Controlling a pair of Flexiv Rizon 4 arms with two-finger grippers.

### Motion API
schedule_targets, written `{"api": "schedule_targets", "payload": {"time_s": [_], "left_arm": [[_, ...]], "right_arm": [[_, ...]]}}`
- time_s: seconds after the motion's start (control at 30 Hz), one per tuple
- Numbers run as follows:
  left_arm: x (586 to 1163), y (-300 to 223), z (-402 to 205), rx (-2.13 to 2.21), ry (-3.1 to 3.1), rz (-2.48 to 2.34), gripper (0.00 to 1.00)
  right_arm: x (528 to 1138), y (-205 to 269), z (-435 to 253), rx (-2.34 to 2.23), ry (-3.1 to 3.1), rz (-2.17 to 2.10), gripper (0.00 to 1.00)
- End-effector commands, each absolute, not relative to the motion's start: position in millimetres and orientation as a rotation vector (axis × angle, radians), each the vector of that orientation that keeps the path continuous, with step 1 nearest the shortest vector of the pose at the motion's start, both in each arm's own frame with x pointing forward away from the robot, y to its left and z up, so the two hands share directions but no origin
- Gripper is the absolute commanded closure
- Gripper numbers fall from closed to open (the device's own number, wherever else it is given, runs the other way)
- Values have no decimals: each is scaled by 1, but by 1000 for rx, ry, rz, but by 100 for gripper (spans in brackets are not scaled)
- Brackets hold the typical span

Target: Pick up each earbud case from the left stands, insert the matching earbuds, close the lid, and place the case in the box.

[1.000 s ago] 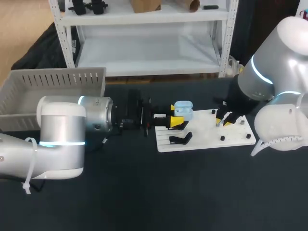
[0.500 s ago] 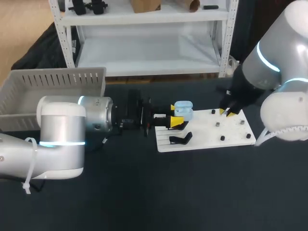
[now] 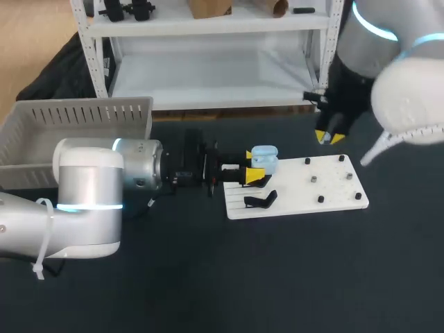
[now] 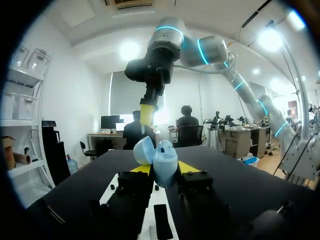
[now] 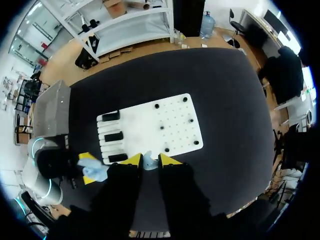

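The right arm is lifting clear of the white board [image 3: 295,198]. A second ago the right gripper [image 3: 328,137] was down among the small black pegs at the board's right end. Now it is hanging high above the table, past the board's far edge. Its yellow fingertips are pinching a small pale-blue earbud [image 5: 148,161], which shows between them in the right wrist view.

The left arm is staying where it was. The left gripper [image 3: 253,171] is clamping a pale-blue earbud case [image 3: 264,157] from both sides and holding it just over the board's left end. The lid is standing open. A black stand [image 3: 261,201] is lying on the board just in front of the case.

Judging by this, the earbud is now picked off its peg and the carry towards the case is starting. The open case is waiting well to the left of the raised gripper, so the earbud has to travel across the board and come down into the case's cavity. Inserting it, closing the lid and dropping the case into the grey box [image 3: 76,128] at the table's far left are not yet done.
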State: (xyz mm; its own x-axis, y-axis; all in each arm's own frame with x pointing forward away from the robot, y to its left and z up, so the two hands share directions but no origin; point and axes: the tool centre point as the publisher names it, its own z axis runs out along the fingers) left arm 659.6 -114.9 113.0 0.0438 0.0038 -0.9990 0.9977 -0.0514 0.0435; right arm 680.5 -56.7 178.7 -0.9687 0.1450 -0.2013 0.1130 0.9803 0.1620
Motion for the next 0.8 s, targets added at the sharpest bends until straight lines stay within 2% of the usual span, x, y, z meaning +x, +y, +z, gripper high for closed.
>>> {"api": "schedule_targets", "payload": {"time_s": [0.03, 0.63, 0.8], "left_arm": [[658, -114, 113, 1267, 1155, -1210, 100], [658, -114, 113, 1267, 1155, -1210, 100], [658, -114, 113, 1267, 1155, -1210, 100]], "right_arm": [[666, -43, 209, 144, 2917, 224, 100], [659, -32, 217, 107, 2931, 286, 100], [648, -9, 213, -78, 2961, 272, 100]]}}
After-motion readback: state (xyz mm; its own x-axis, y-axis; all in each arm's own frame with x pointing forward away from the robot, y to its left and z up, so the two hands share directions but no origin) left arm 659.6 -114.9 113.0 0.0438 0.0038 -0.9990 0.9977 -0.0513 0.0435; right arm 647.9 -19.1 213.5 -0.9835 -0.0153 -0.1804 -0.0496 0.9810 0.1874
